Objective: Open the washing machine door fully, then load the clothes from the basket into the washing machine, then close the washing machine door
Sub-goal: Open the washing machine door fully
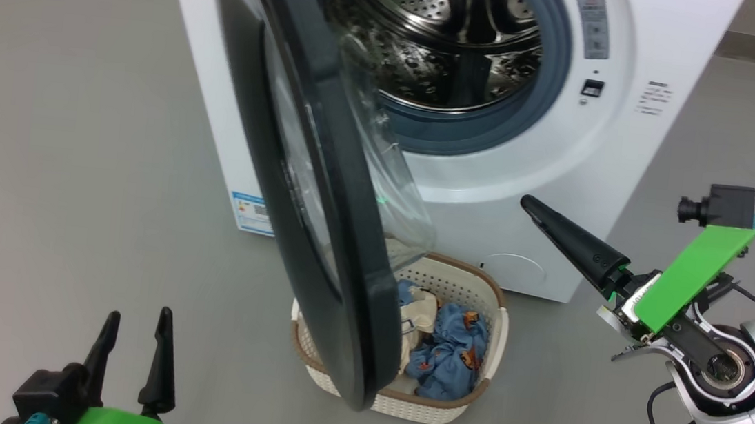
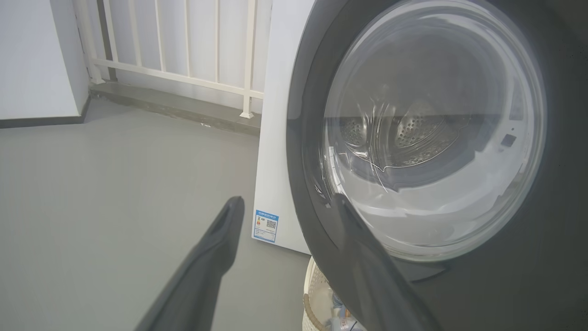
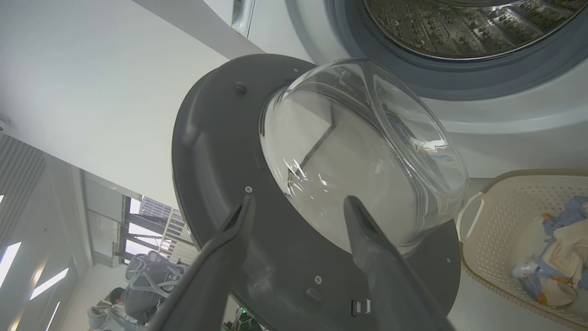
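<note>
The washing machine door (image 1: 347, 223), a large round door with a glossy black rim and a bulging clear glass bowl, stands swung partway out from the left side of the big white front-loading washing machine (image 1: 525, 185). The head view sees the door nearly edge-on and cuts off the machine's top.

On the floor just in front of the machine sits the small cream perforated plastic basket (image 1: 460, 286) with a brown rim. The door hides its left part. Inside lie the clothes (image 1: 450, 357), light blue with orange prints, beside cream fabric.

The left gripper (image 1: 139, 314) hangs well out from the machine's front left, fingers spread and empty. The right gripper (image 1: 572, 241) is off the machine's front right, and only one dark finger is distinct there. The right wrist view shows the right gripper's two fingers apart, holding nothing, in front of the door's inner face and glass bowl, which the head view barely shows. The left wrist view shows the door's outer face and a white railing (image 2: 183, 50) behind the machine.

A blue label (image 1: 249, 212) sits at the machine's lower left corner, and its print is too small to read.
</note>
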`<state>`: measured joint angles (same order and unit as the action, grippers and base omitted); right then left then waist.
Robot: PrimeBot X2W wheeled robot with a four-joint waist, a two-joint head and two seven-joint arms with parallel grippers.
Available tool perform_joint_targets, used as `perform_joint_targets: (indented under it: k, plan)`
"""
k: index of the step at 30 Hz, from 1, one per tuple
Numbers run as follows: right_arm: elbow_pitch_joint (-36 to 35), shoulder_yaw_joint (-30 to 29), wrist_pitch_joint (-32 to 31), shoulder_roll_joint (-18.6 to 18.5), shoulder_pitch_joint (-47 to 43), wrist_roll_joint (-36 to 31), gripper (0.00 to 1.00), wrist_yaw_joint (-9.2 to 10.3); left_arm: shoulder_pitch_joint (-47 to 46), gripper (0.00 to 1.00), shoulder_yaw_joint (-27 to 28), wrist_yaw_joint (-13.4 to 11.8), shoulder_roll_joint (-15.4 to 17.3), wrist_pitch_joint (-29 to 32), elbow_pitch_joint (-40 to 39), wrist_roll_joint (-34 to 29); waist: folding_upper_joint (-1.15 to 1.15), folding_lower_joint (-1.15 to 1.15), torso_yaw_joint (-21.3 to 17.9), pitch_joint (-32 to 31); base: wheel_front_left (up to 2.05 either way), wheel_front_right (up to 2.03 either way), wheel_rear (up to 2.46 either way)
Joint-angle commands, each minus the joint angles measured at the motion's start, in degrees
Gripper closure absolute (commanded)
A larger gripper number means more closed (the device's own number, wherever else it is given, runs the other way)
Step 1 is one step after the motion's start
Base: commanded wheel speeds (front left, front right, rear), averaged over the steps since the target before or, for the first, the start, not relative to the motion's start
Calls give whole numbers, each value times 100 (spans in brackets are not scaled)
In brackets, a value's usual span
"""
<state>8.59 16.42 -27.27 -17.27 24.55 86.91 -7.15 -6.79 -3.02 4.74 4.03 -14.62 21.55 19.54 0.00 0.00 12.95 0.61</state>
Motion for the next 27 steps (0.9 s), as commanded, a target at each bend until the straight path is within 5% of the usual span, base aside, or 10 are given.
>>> perform_joint_targets:
  k: [1,15,21,27]
  plan:
    - [-252,4,200,-69,-57,-190,0,-34,-67,0,156,-33,130,-34,-194,-25,0,0,-242,-24,0,0,0]
    - [-597,108,2679,-472,-763,-1862,0,-34,-49,0,217,-31,161,-37,-310,26,0,0,-886,-34,0,0,0]
    - [26,324,3805,-748,-1063,-2576,0,-34,-6,0,284,-6,152,-37,-393,-5,0,0,-1063,-21,0,0,0]
    - [638,316,4182,-714,-1152,-2878,0,-34,65,0,357,10,162,-38,-462,-29,0,0,-1207,-12,0,0,0]
